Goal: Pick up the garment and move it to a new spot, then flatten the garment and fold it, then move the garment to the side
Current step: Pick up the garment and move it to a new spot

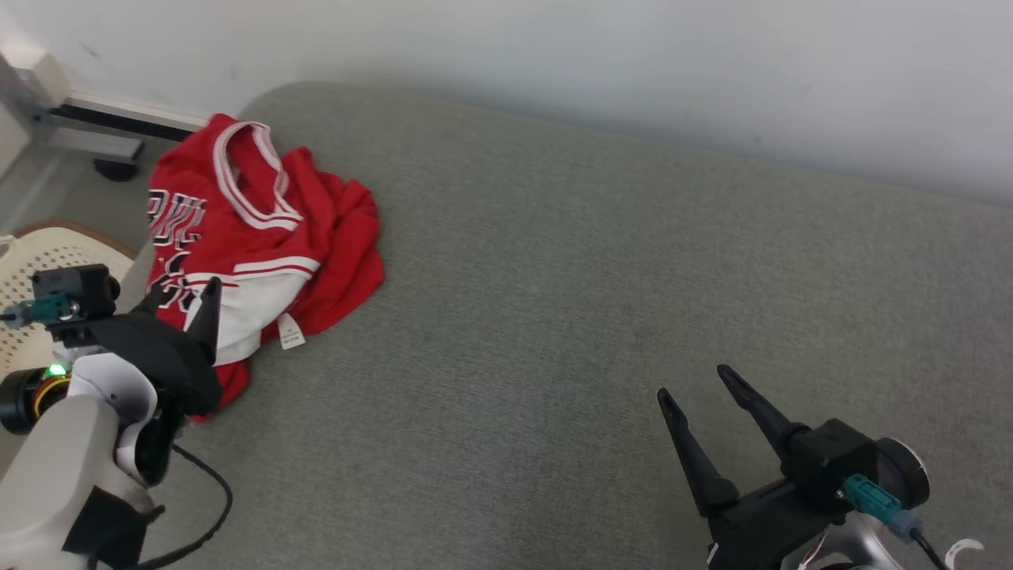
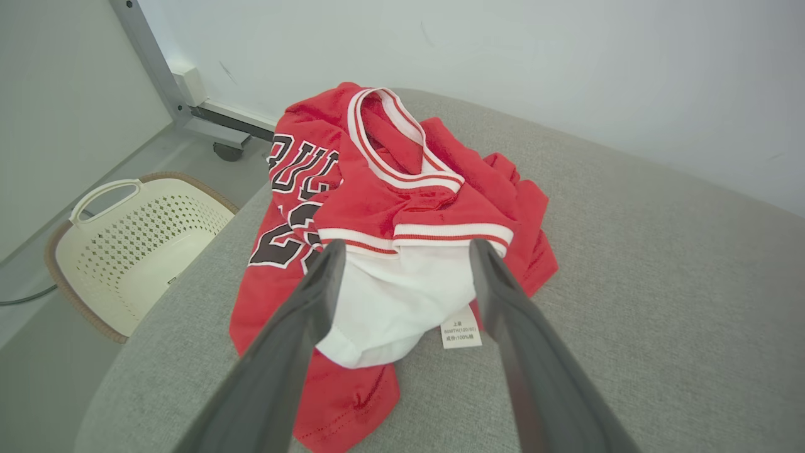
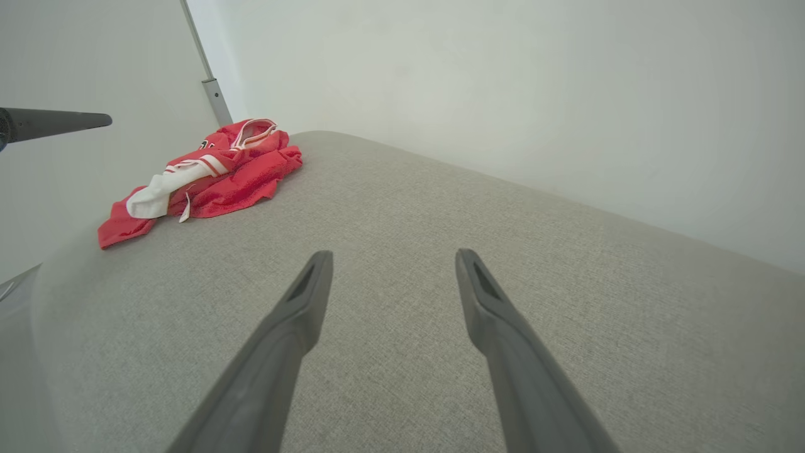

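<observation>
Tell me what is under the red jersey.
The red jersey lies crumpled on the grey fabric surface, near its left edge. Its folds cover the patch beneath, so anything tucked under it cannot be seen.

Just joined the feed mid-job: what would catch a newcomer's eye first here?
A crumpled red jersey with white trim lies near the far left corner of the grey cushion. The left gripper is open, its fingers framing the jersey's white part, and the right gripper is open over bare cushion at the near right. A cream basket sits on the floor beside that left corner.
</observation>
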Robot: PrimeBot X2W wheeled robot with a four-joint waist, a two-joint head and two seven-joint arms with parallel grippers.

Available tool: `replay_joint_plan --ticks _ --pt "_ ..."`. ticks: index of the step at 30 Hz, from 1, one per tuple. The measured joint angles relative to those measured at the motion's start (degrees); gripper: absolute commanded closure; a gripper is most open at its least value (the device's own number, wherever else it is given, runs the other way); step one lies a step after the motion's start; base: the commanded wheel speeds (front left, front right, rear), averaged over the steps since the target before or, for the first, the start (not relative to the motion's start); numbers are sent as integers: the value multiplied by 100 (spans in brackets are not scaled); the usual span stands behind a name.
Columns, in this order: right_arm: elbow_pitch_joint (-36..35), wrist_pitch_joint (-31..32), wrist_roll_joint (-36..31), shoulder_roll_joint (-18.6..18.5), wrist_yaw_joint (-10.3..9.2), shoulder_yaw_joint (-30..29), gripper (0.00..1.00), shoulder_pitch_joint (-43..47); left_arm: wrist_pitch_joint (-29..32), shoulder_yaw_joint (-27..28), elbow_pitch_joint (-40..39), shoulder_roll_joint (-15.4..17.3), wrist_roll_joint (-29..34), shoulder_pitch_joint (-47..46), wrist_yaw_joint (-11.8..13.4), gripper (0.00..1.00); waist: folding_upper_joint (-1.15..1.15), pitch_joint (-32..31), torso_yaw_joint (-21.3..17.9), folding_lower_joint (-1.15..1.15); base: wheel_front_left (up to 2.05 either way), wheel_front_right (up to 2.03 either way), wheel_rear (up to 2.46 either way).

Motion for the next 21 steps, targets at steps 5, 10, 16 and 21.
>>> replay_joint_plan --ticks 5,10,16,21 --pt "-558 193 -57 -97 0 -154 0 24 -107 100 723 112 -59 -422 120 0 0 549 -513 1 0 0 0" --pt "-822 254 -89 -132 0 -327 0 127 -178 134 1237 123 -51 -715 344 0 0 988 -858 1 0 0 0" --pt "-890 260 -88 -120 0 -325 0 135 -151 123 1682 7 -62 -865 481 0 1 1331 -1122 2 0 0 0" --pt "-784 191 -52 -35 0 -238 0 114 -218 110 1919 66 -52 -1000 554 100 0 1425 -1323 1 0 0 0"
